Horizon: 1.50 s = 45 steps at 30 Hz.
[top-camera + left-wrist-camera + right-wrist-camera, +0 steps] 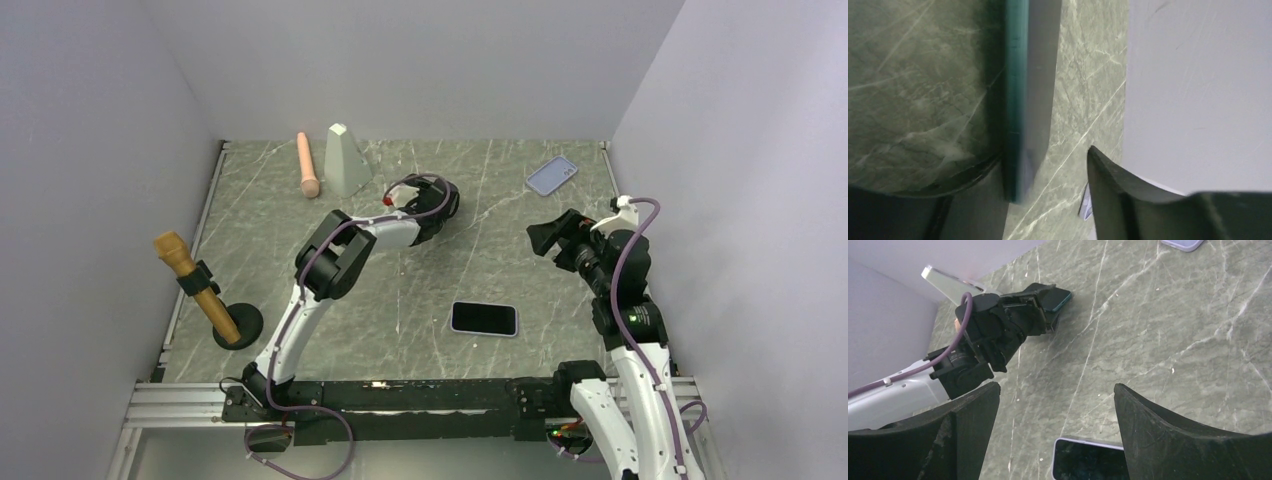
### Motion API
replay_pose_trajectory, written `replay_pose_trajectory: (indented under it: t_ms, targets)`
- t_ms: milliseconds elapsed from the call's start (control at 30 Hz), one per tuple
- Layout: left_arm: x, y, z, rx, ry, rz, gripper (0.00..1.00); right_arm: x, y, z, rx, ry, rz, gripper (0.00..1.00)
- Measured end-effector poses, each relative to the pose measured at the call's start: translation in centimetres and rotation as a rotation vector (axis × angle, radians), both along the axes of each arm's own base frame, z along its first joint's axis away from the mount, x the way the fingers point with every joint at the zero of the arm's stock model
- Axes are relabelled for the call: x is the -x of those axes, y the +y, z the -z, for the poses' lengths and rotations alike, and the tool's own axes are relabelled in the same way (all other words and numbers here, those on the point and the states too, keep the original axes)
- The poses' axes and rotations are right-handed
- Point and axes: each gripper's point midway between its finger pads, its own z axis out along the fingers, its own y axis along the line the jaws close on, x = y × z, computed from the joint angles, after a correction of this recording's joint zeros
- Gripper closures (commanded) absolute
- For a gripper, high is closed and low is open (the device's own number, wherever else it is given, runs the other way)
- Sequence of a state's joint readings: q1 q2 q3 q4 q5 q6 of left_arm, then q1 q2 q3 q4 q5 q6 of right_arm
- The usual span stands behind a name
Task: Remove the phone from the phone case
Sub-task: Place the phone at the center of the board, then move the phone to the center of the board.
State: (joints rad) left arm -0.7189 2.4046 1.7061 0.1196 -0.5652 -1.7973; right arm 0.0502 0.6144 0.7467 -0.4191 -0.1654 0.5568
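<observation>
Phone: dark screen up, pale rim, flat on the marble table near the front centre; in the right wrist view only its top corner shows, the rest cut off by the frame. Whether the pale rim is a case cannot be told. Lavender case: flat near the far right corner, well apart from the phone; its contents cannot be made out. Teal-edged slab: seen edge-on between the fingers of the left gripper, against one finger, with bare table showing between it and the other; its face is hidden. Left jaws spread, not pinching. Right gripper: jaws spread wide, holding nothing, in the air behind and to the right of the phone.
</observation>
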Motion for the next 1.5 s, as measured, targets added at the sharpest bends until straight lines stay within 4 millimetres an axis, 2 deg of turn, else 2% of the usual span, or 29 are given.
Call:
replay_pose_trajectory:
  t_ms: [33,67,133,200,433,533,667,833,933,1033,1100,1167,1267,1367,1433,1500]
  targets:
    - [0.1,0.0,0.0,0.003,0.006,0.001,0.02,0.0,0.0,0.1,0.000,0.003,0.000,0.13]
    - [0.0,-0.1,-0.1,0.018,0.006,-0.003,0.01,-0.1,0.0,0.1,0.000,0.005,0.001,0.13]
    - [-0.1,-0.4,-1.9,0.058,0.002,0.000,0.01,-0.1,0.0,0.2,0.000,0.009,0.000,0.13]
    - [0.7,-0.3,-2.8,0.070,0.024,0.012,0.01,-0.2,0.0,0.4,0.000,0.017,-0.001,0.13]
    - [5.3,1.5,-1.5,0.016,0.155,0.082,0.01,-0.4,0.5,1.0,-0.015,0.046,-0.020,0.13]
    - [7.0,2.1,-2.4,-0.018,0.173,0.129,0.01,-0.6,0.7,1.5,-0.024,0.066,-0.031,0.13]
    - [9.1,2.8,-5.5,-0.088,0.132,0.243,0.01,-1.2,1.1,2.9,-0.026,0.125,-0.054,0.12]
    - [12.8,6.2,-11.2,-0.269,0.001,0.423,0.00,-1.6,1.7,6.5,-0.012,0.281,-0.100,0.09]
    - [14.2,9.6,-14.9,-0.342,-0.093,0.539,0.02,-1.2,2.1,8.3,-0.014,0.359,-0.133,0.08]
    - [14.3,14.1,-18.5,-0.378,-0.182,0.622,0.03,-0.9,2.6,10.4,-0.028,0.433,-0.161,0.08]
    - [14.3,16.7,-20.2,-0.401,-0.229,0.663,0.01,-0.5,2.8,12.4,-0.049,0.497,-0.168,0.07]
    - [14.7,18.5,-21.4,-0.438,-0.253,0.716,0.01,0.3,3.1,14.8,-0.076,0.576,-0.166,0.07]
    - [15.8,18.9,-23.9,-0.521,-0.284,0.820,0.01,1.7,3.4,17.9,-0.116,0.679,-0.156,0.07]
    - [16.9,19.3,-27.3,-0.634,-0.383,0.860,0.00,3.0,3.4,20.3,-0.140,0.773,-0.139,0.08]
    - [18.4,20.1,-28.4,-0.703,-0.435,0.853,0.01,3.5,3.5,21.2,-0.151,0.809,-0.129,0.08]
    - [20.0,21.2,-28.3,-0.761,-0.469,0.832,0.01,3.9,3.5,21.7,-0.156,0.832,-0.119,0.08]
